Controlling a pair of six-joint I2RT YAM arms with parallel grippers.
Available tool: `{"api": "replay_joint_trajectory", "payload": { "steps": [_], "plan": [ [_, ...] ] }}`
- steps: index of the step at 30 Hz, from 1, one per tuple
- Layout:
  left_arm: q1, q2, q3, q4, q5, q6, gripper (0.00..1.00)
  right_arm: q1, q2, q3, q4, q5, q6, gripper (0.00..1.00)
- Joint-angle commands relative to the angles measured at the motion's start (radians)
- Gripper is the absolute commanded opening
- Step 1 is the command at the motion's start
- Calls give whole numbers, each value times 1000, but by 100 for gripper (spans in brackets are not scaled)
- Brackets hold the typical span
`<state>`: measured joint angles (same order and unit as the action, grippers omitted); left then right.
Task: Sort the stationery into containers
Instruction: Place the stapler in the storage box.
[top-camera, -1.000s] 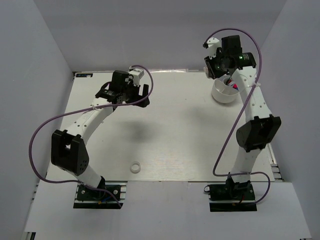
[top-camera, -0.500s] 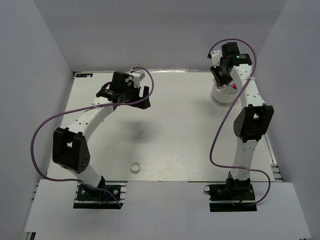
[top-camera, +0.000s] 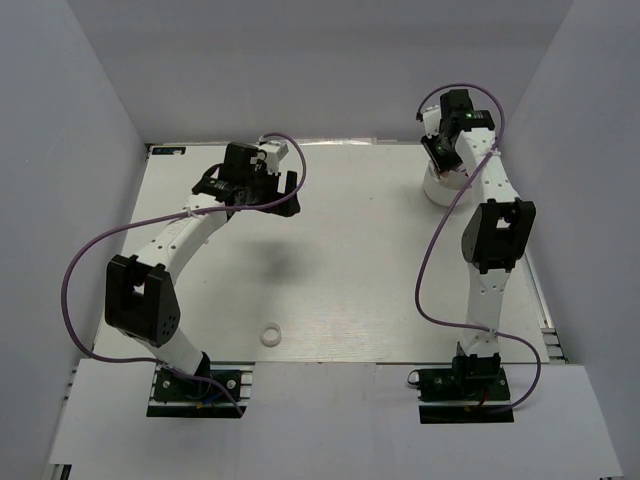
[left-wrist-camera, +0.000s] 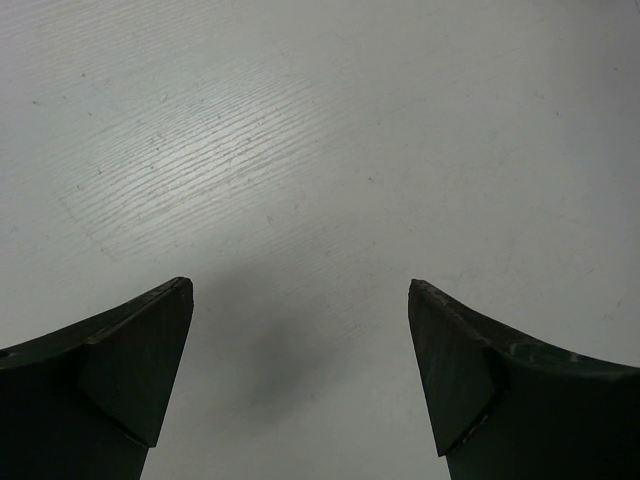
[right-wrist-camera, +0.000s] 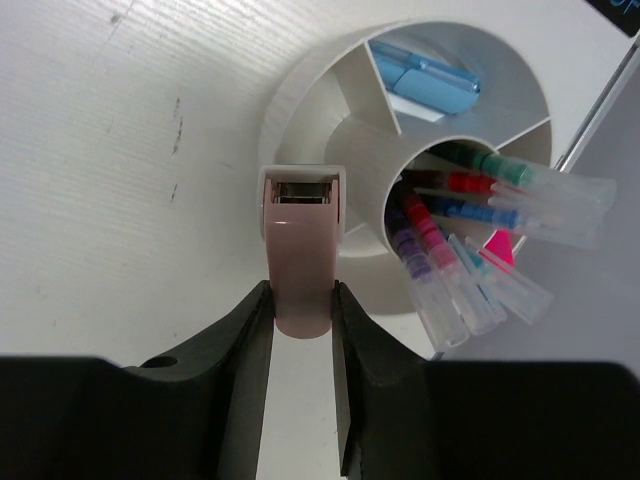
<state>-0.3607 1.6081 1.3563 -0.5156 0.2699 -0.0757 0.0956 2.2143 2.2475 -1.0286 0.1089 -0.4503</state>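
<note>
top external view: small white tape ring (top-camera: 268, 335) lay unsorted near the bases. left gripper (left-wrist-camera: 298, 290) hung wide open over the white table (left-wrist-camera: 350, 120). farther off, right gripper (right-wrist-camera: 300, 290) pinched a small pink stapler above the round white divided container (right-wrist-camera: 300, 90), at an outer pocket; drop-off step, next move likely a lower and release.

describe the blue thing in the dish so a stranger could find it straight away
Go to the round white dish at the far right of the table. Its centre cup is crammed with pens; in an outer wedge beside that cup lies the blue tube, short, see-through light blue and alone in its compartment.
</note>
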Motion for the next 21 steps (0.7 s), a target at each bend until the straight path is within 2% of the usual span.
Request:
{"api": "replay_joint_trajectory", "payload": {
  "steps": [1,21],
  "plan": [
    [5,-51,-2,14,-4,-6,98,-2,1,70,48,28,12,0],
    [5,-57,-13,20,-11,-4,98,-2,73,113,71,41,56,0]
  ]
}}
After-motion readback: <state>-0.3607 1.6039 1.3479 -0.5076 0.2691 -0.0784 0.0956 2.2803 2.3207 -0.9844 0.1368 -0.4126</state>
